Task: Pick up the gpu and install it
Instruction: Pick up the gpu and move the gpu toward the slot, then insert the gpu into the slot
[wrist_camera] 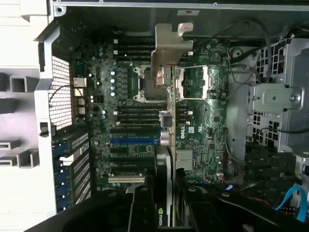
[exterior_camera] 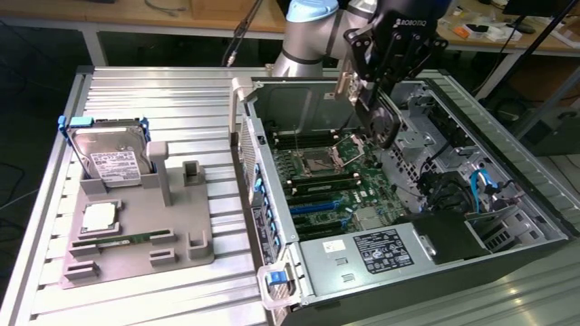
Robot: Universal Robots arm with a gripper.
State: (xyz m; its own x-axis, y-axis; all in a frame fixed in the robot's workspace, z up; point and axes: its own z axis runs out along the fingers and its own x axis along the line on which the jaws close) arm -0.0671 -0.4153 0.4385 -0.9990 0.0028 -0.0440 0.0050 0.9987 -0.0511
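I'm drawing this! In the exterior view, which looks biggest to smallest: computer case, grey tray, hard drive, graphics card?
Biggest: computer case.
Next: grey tray.
Last: hard drive and graphics card look about alike; the card is tilted, so I can't rank them.

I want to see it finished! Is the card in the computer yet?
Not yet. Done: the gpu is lifted up. In hand: the gripper grips it, hanging over the motherboard inside the open computer case. Left: it is not plugged in yet.
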